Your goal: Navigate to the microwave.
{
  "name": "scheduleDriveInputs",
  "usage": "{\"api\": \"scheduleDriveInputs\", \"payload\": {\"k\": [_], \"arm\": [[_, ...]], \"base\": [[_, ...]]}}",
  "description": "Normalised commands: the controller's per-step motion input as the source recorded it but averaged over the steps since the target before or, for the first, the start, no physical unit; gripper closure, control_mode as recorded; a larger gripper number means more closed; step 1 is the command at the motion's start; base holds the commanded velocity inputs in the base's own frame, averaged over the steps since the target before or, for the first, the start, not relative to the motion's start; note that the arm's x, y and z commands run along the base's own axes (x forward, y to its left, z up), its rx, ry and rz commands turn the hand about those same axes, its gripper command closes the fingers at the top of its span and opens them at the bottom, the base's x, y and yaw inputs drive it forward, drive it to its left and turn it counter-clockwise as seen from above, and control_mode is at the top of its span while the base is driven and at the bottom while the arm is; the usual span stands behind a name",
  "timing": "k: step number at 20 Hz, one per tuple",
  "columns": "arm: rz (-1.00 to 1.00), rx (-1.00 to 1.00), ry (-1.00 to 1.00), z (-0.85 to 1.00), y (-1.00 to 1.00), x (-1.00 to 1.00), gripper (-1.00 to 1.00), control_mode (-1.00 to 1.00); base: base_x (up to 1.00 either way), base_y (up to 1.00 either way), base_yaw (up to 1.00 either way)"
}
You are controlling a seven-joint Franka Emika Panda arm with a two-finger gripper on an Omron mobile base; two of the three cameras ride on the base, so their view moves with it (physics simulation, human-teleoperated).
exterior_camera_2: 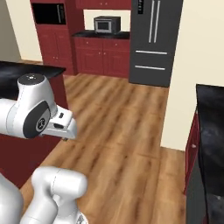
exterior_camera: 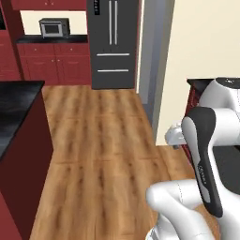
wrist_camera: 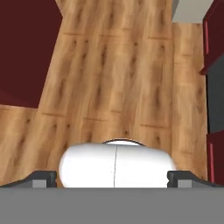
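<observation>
The tool (wrist_camera: 114, 179) hangs tucked over the wood floor (wrist_camera: 113, 87), its tips set wide apart and holding nothing. Out at about eleven o'clock, far across the room, the microwave (exterior_camera: 54, 28) sits on a dark counter (exterior_camera: 51, 40) above red cabinets (exterior_camera: 56, 65), just left of the grey fridge (exterior_camera: 114, 42). I'd drive straight down the open floor, staying off the red island (exterior_camera: 18, 140) at nine o'clock and the cream wall (exterior_camera: 197, 47) at two, then square up facing the door.

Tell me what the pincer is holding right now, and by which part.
Nothing is held. In the hand view the pincer has its fingertips far apart, with wood floor beyond them. The microwave sits on the far counter.
</observation>
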Motion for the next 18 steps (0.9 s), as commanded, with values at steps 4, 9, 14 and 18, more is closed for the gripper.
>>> {"api": "scheduleDriveInputs", "payload": {"k": [4,9,14,18], "arm": [[0.0,0.0,0.0,0.0,0.0,0.0,-1.0,1.0],[0.0,0.0,0.0,0.0,0.0,0.0,-1.0,1.0],[0.0,0.0,0.0,0.0,0.0,0.0,-1.0,1.0],[0.0,0.0,0.0,0.0,0.0,0.0,-1.0,1.0]], "base": [[1.0,0.62,-0.07],[1.0,0.28,-0.04],[1.0,0.0,0.0],[1.0,0.0,0.0]]}}
